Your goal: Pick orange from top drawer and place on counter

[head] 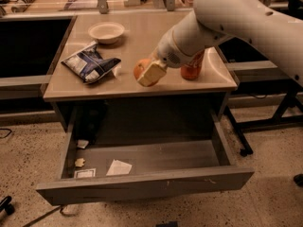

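Observation:
The orange is held in my gripper, whose cream-coloured fingers are shut around it. The gripper holds it just above the front part of the beige counter, near its front edge. The white arm reaches in from the upper right. The top drawer is pulled open below the counter, with paper scraps on its grey floor.
A red soda can stands on the counter right of the gripper, partly hidden by the arm. A blue-and-white snack bag lies at the left, a small white bowl behind it. A grey frame and table legs stand at the right.

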`<state>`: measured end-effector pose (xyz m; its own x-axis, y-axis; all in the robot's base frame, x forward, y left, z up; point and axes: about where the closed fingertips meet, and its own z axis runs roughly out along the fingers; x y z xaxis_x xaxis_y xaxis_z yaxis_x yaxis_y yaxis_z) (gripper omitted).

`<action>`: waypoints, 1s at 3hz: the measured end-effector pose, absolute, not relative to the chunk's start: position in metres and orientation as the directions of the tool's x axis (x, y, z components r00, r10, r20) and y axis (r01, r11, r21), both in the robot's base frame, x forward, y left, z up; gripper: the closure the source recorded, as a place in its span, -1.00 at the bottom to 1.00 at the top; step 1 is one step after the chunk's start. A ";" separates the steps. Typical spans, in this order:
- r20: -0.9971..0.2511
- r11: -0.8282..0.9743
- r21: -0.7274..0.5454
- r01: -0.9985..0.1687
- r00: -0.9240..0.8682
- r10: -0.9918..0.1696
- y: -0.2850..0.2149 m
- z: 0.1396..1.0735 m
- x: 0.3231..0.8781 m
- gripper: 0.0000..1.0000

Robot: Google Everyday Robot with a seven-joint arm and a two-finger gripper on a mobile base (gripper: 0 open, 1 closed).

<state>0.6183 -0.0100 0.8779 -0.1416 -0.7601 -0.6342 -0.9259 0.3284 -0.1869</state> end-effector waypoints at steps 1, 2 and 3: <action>-0.632 0.405 -0.232 -0.884 -0.180 -0.754 -0.006 0.885 0.645 1.00; -0.648 0.462 -0.253 -0.850 -0.206 -0.734 -0.012 0.880 0.668 1.00; -0.669 0.502 -0.247 -0.829 -0.229 -0.707 -0.019 0.870 0.688 1.00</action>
<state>0.6879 -0.0191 0.8696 -0.2285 -0.7069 -0.6694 -0.8291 0.5017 -0.2467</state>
